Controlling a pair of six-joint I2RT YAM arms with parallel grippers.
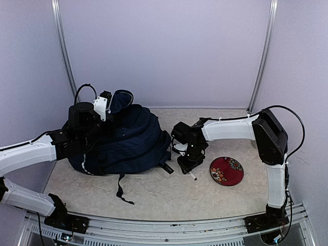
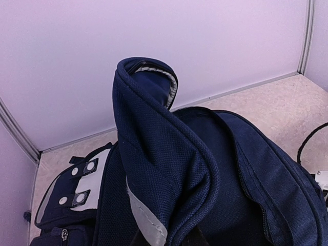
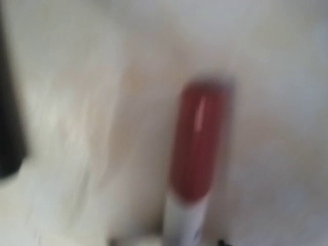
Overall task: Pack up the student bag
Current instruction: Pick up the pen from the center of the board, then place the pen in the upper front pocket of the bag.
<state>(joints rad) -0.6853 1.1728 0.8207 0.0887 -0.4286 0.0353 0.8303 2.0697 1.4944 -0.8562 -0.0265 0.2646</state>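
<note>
The left fingers (image 1: 108, 102) are clamped on the raised flap of the large navy fabric backpack (image 1: 134, 139); at its 3 o'clock the right fingers (image 1: 187, 167) sit over a red-capped white pen (image 1: 192, 176), and I cannot tell their grip.

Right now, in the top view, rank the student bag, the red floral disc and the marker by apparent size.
1. student bag, by far largest.
2. red floral disc.
3. marker, smallest; only its end shows beneath the right claw.

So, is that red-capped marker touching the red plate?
Apart. The top view shows a strip of bare table between the marker and the red plate.
</note>
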